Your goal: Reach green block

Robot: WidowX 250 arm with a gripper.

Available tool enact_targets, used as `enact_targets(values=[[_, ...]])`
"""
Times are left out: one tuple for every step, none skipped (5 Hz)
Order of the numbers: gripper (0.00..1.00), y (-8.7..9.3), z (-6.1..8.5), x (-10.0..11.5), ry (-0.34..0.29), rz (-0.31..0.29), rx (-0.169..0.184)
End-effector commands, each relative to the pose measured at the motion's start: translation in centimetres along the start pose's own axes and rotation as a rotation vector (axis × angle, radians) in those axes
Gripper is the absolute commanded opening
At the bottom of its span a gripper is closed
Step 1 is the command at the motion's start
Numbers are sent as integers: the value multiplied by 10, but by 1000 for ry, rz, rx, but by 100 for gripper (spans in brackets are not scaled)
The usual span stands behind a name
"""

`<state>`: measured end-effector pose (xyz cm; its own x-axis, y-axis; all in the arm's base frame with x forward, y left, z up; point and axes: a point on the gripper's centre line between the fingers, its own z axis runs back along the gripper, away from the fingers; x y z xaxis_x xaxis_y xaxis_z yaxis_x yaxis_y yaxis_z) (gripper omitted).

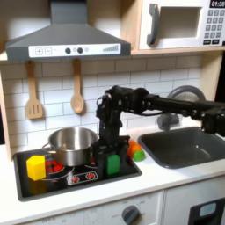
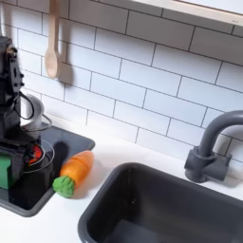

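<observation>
The green block (image 1: 113, 164) stands on the black toy stove (image 1: 88, 180), just right of the steel pot (image 1: 72, 146). In the second exterior view it is a green patch (image 2: 5, 172) at the left edge. My gripper (image 1: 110, 151) points straight down and hangs right over the block, with its fingertips around the block, near its base. The fingers look spread and hold nothing. In the second exterior view the gripper (image 2: 13, 152) sits low beside the pot (image 2: 33, 157), and the block is partly hidden behind it.
A yellow block (image 1: 36, 167) sits at the stove's left. An orange toy with a green tip (image 2: 74, 172) lies between the stove and the sink (image 2: 161, 204). The faucet (image 2: 211, 147) stands at the right. Wooden utensils (image 1: 77, 98) hang on the tile wall.
</observation>
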<state>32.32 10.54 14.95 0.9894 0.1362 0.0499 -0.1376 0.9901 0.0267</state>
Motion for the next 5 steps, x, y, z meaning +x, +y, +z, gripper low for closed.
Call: enact_targets(values=[[100, -5, -14, 1, 13, -29, -7], [100, -2, -19, 3, 23, -18, -9], [100, 0, -23, 2, 32, -27, -8], [100, -1, -17, 5, 12, -27, -9], [100, -1, -17, 5, 12, -27, -9]])
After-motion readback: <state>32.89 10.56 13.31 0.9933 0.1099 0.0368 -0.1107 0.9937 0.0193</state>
